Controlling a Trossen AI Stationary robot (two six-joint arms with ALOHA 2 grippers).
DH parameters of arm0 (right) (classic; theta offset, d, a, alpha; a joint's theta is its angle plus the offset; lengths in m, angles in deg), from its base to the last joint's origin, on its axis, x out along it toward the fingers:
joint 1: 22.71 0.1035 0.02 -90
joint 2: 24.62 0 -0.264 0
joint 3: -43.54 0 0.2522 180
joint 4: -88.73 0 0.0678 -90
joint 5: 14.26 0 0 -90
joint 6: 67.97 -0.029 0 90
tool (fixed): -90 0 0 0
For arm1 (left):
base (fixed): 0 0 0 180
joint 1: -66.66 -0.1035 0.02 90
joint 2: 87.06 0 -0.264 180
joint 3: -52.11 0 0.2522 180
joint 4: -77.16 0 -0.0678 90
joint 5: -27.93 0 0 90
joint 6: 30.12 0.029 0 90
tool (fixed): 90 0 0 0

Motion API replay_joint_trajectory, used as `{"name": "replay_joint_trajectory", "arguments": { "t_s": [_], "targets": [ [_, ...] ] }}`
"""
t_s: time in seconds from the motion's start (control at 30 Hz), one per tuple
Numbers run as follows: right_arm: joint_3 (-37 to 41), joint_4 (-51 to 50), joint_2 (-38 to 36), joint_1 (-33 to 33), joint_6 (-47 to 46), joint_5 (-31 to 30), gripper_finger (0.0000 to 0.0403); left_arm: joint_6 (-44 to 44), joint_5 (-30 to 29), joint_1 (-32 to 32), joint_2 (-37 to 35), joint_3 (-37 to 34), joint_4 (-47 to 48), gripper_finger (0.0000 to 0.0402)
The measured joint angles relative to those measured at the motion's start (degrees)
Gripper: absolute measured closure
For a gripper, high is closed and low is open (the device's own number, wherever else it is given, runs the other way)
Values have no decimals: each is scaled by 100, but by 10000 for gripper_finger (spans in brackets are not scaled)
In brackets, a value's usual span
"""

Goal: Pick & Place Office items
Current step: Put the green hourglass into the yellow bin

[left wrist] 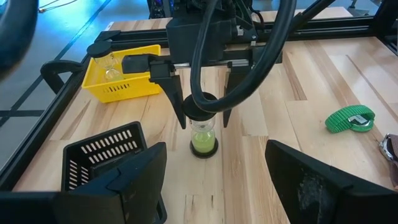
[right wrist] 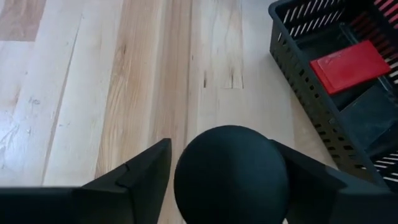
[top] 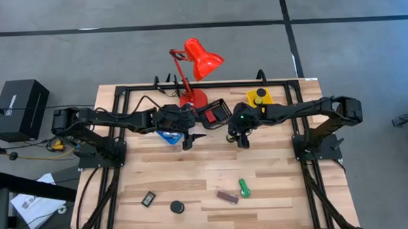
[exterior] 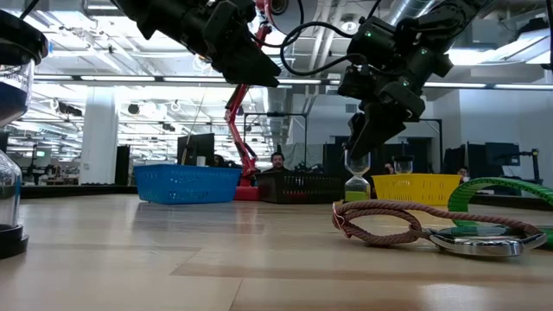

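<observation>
The right pincer (left wrist: 202, 118) is positioned over a small hourglass with green sand (left wrist: 203, 138) that stands upright on the wooden surface (top: 213, 168), in front of the yellow tray (left wrist: 121, 84). Its fingers are spread on either side of the hourglass's black top cap (right wrist: 231, 174); contact is not seen, so it is probably not gripped. The left pincer (top: 188, 139) is held above the surface near the blue tray (top: 168, 137), its fingers parted with nothing between them. A red block (right wrist: 350, 66) is seen lying inside the black tray (right wrist: 311, 68). A red lamp (top: 197, 60) stands at the far edge. Toward the near edge are a green braided strap loop, a brown bar (top: 226, 196), a black round piece (top: 176, 207) and a small black rectangle (top: 148, 199), all apart from one another. In the low view a rope loop (exterior: 380, 223) and a silvery clip (exterior: 479, 242) lie close to the camera. The green strap loop (left wrist: 350, 119) is seen off to one side.
</observation>
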Motion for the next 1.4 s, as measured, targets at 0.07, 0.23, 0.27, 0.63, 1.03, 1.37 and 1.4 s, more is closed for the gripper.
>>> {"name": "replay_joint_trajectory", "arguments": {
  "t_s": [0.07, 0.23, 0.27, 0.63, 1.03, 1.37, 1.4],
  "targets": [
    [0, -16, 0, 0, 0, -129, 169, 0, 1, 0, 0, 0, 0, 133],
    [0, -20, 0, 0, 0, -193, 202, 0, 0, 0, 0, 0, 0, 133],
    [0, -20, 0, 0, 0, -198, 204, 0, 1, 0, 0, 0, 0, 133],
    [0, -39, 0, -4, 0, -199, 184, 0, 0, 0, 0, 0, 0, 133],
    [0, -61, -4, -4, 0, -199, 178, 0, 0, 0, 0, -2, 0, 133],
    [0, -61, -4, -2, 0, -199, 202, 0, 0, 0, 0, -2, 0, 133],
    [0, -61, -4, -2, 0, -199, 201, 0, 0, 0, 0, -2, 0, 133]
  ]
}}
